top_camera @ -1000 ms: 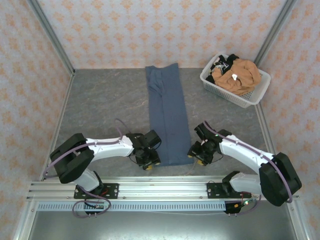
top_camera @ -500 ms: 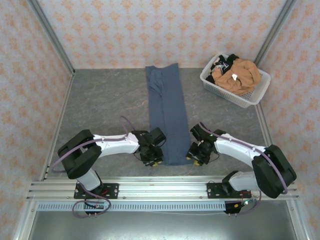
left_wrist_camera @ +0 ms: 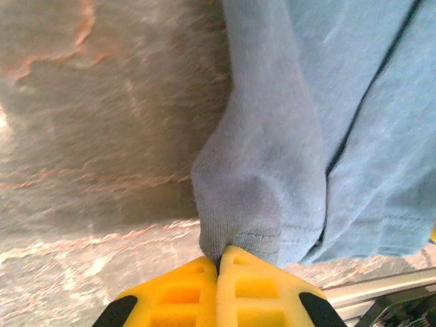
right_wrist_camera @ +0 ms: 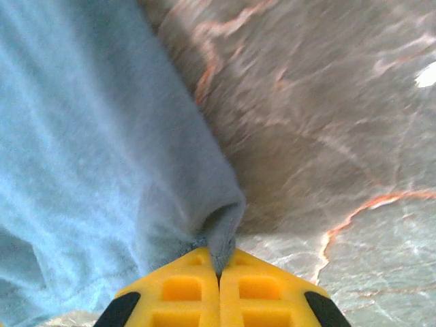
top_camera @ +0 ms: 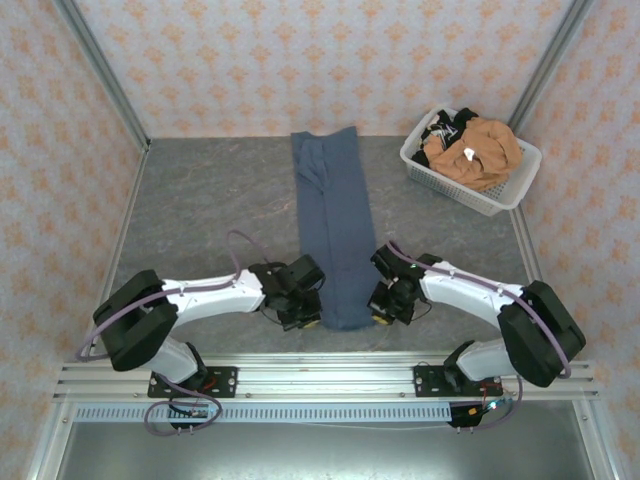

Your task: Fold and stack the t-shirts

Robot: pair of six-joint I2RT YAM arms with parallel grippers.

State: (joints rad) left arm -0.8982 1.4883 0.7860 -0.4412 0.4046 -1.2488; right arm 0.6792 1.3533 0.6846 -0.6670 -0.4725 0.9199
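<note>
Top external view showed the plain slate-blue cloth t-shirt (top_camera: 333, 220) lying as a long narrow strip on the grey marbled worktop (top_camera: 200, 210). Its long axis ran straight away from the arms, and its near hem sat between the two pincers. The left pincer (top_camera: 308, 322) was clenched on the hem's near left corner and the right pincer (top_camera: 381, 314) on its near right corner. Both wrist views showed cloth bunched into shut yellow fingers. Each arm was equally close to its own corner, with the whole shirt stretching ahead of both. The next fold would probably carry the hem forward along that axis. The orange-tan shirt (top_camera: 485, 150) sat in the white plastic lattice basket (top_camera: 462, 190), well apart.
</note>
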